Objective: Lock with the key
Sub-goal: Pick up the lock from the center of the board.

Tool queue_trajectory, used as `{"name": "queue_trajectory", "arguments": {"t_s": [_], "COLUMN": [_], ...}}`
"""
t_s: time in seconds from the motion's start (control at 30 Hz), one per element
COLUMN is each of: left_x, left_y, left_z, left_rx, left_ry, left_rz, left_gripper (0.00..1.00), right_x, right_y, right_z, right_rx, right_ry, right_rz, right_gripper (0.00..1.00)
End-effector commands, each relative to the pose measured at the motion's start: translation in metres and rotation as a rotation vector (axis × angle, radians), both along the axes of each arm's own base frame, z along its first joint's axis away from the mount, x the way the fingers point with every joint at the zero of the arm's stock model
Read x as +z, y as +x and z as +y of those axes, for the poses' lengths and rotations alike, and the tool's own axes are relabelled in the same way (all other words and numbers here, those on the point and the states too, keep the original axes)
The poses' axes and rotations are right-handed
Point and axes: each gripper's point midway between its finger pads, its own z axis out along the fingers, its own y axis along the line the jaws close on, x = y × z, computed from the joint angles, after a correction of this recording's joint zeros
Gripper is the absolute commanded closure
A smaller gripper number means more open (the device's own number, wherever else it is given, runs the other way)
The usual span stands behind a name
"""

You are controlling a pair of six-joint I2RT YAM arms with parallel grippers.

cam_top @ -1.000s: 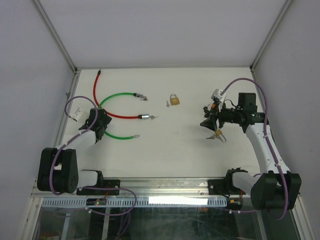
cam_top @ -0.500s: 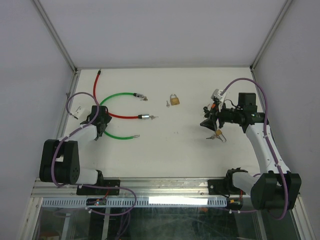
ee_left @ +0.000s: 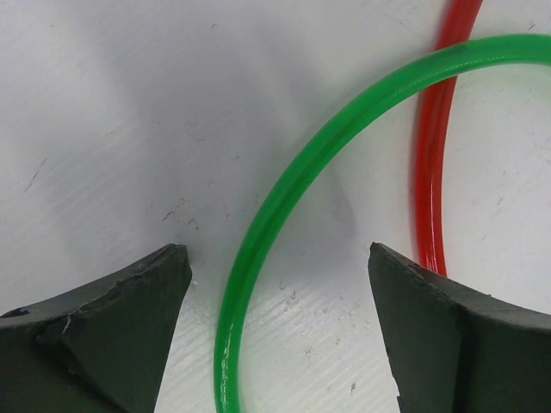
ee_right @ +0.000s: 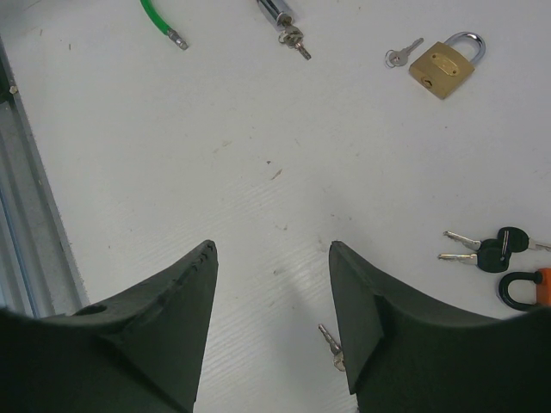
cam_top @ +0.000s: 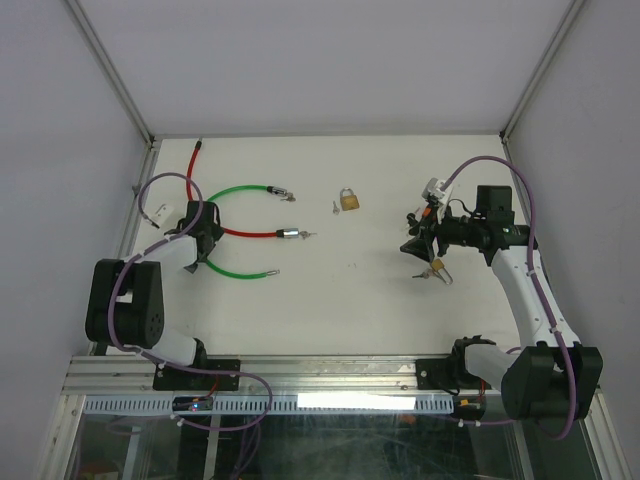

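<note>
The left claw stands wide, its jaws either side of the green cable without touching it; the red cable runs at 2 o'clock. The right claw is parted and grips nothing, with a loose key on the desk beside one finger. Seen from overhead, the brass padlock lies at the right claw's 10 o'clock, long axis 6-to-12 and shackle toward 12. A small key lies at its 8 o'clock.

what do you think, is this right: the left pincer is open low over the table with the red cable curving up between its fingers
Not quite. The left pincer is open low over the table, but it is the green cable that curves up between its fingers. The red cable runs beside one finger instead. The left wrist view shows it.
</note>
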Motion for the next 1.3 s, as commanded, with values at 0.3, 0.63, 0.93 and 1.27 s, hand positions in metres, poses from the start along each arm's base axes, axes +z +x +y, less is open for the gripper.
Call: {"name": "queue_trajectory", "arguments": {"t_s": [0.3, 0.63, 0.93, 1.27], "left_x": [-0.011, -0.009, -0.014, -0.002], "left_y": [-0.002, -0.001, -0.001, -0.003], "left_z": [-0.002, -0.003, -0.006, -0.007], "left_rx": [-0.026, -0.032, -0.043, -0.047], "left_ry": [-0.008, -0.01, -0.02, -0.028], "left_rz": [0.091, 0.107, 0.16, 0.148], "left_gripper": [0.34, 0.46, 0.62, 0.96], "right_x": [0.009, 0.009, 0.01, 0.013], "right_y": [0.006, 0.006, 0.006, 0.005], "right_z": [0.001, 0.001, 0.001, 0.002], "right_rx": [0.01, 0.01, 0.012, 0.019], "right_ry": [0.002, 0.002, 0.003, 0.009], "right_rz": [-0.064, -0.064, -0.066, -0.075], "right_gripper": [0.43, 0.43, 0.43, 0.43]}}
